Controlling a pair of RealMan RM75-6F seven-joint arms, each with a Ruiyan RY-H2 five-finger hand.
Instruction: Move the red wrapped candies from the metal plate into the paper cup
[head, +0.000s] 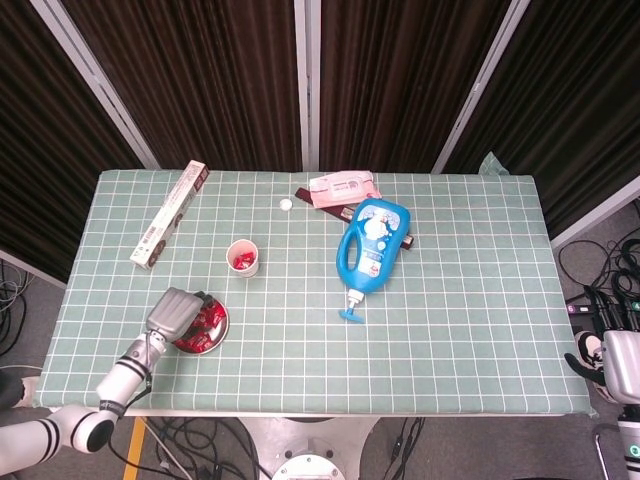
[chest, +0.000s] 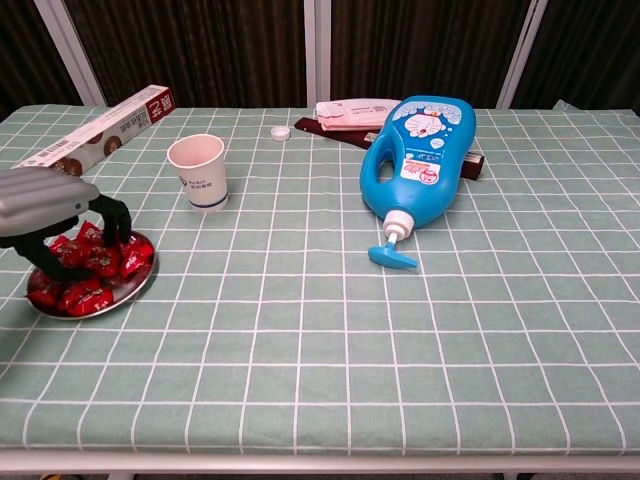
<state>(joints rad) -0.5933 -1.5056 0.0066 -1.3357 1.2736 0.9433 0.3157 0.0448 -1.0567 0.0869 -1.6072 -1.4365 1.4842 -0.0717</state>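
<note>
Red wrapped candies lie heaped on the metal plate near the table's front left. From above, the candies and the plate are half covered by my left hand. That left hand hangs over the plate with its dark fingers down among the candies; a grip on one is not visible. The paper cup stands upright behind the plate, and from above the cup shows red candies inside. My right hand hangs off the table's right edge, its fingers unclear.
A blue pump bottle lies on its side at mid-table, nozzle toward the front. A long box lies at the back left. A pink pack and a small white cap sit at the back.
</note>
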